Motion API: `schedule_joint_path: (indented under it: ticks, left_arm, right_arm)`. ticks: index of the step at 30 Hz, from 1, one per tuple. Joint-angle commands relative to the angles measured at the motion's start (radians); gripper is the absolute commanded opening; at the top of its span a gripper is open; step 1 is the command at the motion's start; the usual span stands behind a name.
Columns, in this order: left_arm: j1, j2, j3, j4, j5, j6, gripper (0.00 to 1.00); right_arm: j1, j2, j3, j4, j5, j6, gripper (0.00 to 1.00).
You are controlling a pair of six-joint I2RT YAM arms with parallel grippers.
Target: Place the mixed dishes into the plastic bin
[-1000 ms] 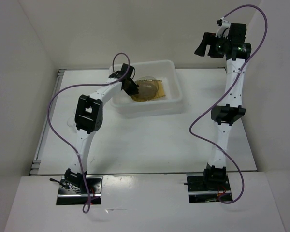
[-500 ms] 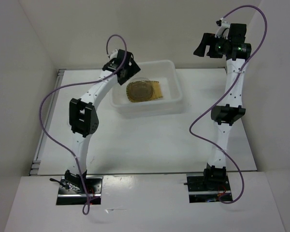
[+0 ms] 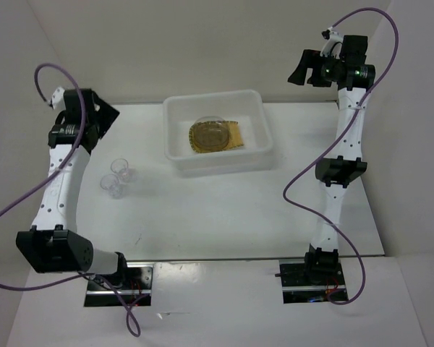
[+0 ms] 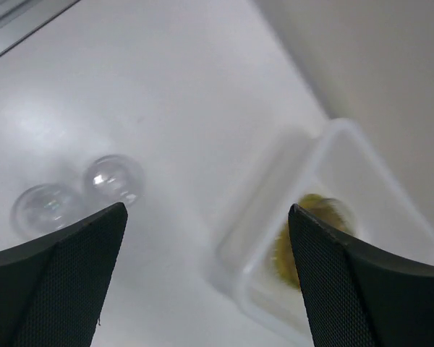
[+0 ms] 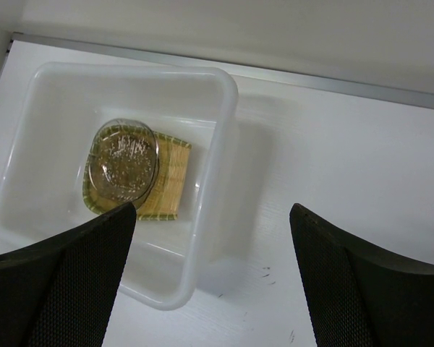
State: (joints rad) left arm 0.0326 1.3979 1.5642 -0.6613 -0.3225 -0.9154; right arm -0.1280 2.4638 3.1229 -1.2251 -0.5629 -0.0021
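Two glass cups (image 3: 114,186) stand on the white table (image 3: 224,213); left claw (image 4: 206,210) and right claw (image 5: 213,207) gape empty.

- Top view: bright, even, diffuse light. The white table (image 3: 224,210) is nearly washed out, with only faint soft shadows.
- Left wrist view: soft and blurred throughout. The plastic bin (image 4: 275,184) and the clear glass cups (image 4: 112,179) look smeared, and a pale glare patch lies beside the cups.
- Right wrist view: sharp. The bin (image 5: 217,181) casts a soft grey shadow toward the table's right edge.
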Motion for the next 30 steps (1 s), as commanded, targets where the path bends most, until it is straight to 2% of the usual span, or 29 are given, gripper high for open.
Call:
schedule_joint_path:
  ticks: [1, 6, 12, 19, 23, 30]
  left_arm:
    - [0.075, 0.016, -0.185, -0.035, 0.149, 0.064, 0.98]
    - [0.159, -0.007, -0.295, -0.084, 0.137, 0.157, 0.94]
    - [0.191, 0.004, -0.369, -0.113, 0.116, 0.136, 0.85]
    - [0.256, 0.026, -0.476, -0.138, 0.116, 0.118, 0.83]
    - [0.267, 0.015, -0.575, -0.08, 0.14, 0.078, 0.8]
    - [0.267, 0.053, -0.595, -0.017, 0.151, 0.069, 0.76]
  right_arm:
    - [0.01, 0.015, 0.013, -0.008, -0.025, -0.018, 0.91]
    - [0.019, 0.024, 0.013, -0.008, -0.034, -0.018, 0.91]
    - [0.019, 0.034, 0.013, -0.008, -0.043, -0.018, 0.91]
    - [0.028, 0.034, 0.013, -0.008, -0.043, -0.018, 0.91]
    - [0.028, 0.034, 0.013, -0.008, -0.034, -0.018, 0.91]
    - [0.028, 0.034, 0.013, -0.008, -0.034, -0.018, 0.91]
